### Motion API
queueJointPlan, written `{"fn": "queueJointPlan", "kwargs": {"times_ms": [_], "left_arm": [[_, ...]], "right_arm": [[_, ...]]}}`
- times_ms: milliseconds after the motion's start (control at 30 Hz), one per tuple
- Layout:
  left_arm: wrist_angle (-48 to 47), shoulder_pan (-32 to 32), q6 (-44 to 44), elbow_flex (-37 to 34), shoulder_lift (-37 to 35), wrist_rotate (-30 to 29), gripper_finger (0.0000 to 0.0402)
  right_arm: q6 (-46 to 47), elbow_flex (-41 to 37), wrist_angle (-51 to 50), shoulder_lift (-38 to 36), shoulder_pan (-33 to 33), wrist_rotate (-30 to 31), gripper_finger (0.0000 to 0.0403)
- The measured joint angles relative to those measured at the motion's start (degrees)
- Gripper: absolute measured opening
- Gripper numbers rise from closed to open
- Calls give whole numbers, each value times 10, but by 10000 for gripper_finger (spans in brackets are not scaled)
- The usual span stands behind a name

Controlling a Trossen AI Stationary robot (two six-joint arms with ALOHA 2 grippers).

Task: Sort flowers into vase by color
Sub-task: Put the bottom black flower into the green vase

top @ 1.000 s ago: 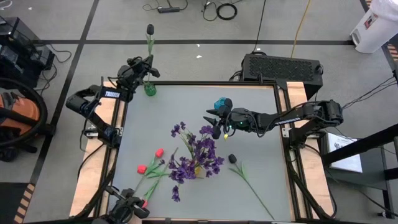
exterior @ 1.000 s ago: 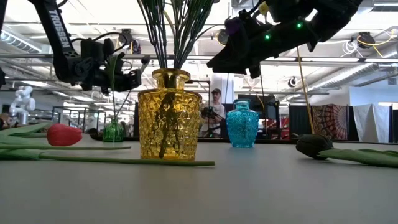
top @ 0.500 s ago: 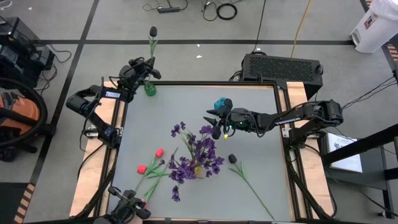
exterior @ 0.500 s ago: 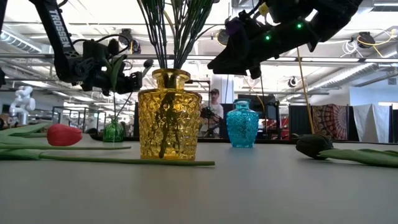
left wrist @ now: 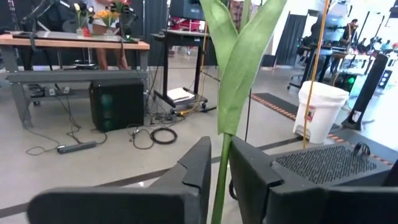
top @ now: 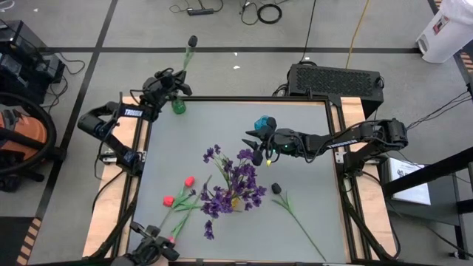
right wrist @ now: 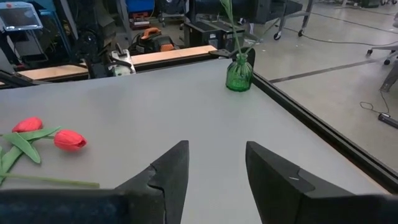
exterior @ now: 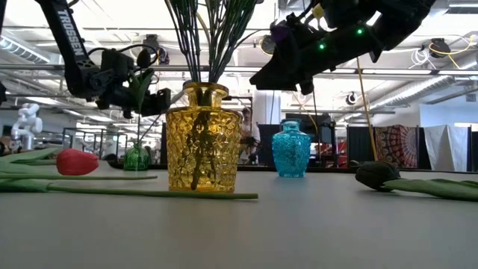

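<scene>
My left gripper (top: 172,83) hovers above the small green vase (top: 178,106) at the table's far left corner, slightly open around the stem of a black-headed flower (top: 192,41). That flower's stem goes down into the green vase (right wrist: 240,73). My right gripper (top: 255,150) is open in the air over mid-table, near the blue vase (top: 261,123), and touches nothing. Purple sprays (top: 235,181) stand in the yellow vase (exterior: 202,138). Three red tulips (top: 178,191) and another black-headed flower (top: 276,188) lie flat on the table. My left gripper has the black-headed flower's green stem (left wrist: 219,182) loose between its two fingers (left wrist: 198,167), just below the long leaf (left wrist: 239,68). The stem runs on above the fingers, leaning toward the table's right. Its lower end sits in the green vase.
The lying black flower's stem (top: 303,225) runs toward the near right corner. Purple stems spread wide around the yellow vase. Bare grey table (top: 310,170) lies right of the blue vase and between the green vase and the purple sprays. A black box (top: 336,80) stands behind the far edge.
The loosened flower has tipped. Its black head has swung toward the table's right, while its lower end has stayed in the green vase. My left gripper has turned slightly with it. My right arm has kept still.
</scene>
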Motion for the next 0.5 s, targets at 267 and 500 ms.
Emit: {"fn": "queueJointPlan", "kwargs": {"times_ms": [267,500], "left_arm": [[-16,0,0,0,-21,0,73],[-64,0,1,0,-62,0,73]], "right_arm": [[0,0,-11,0,0,0,151],[0,0,-13,0,0,0,151]]}}
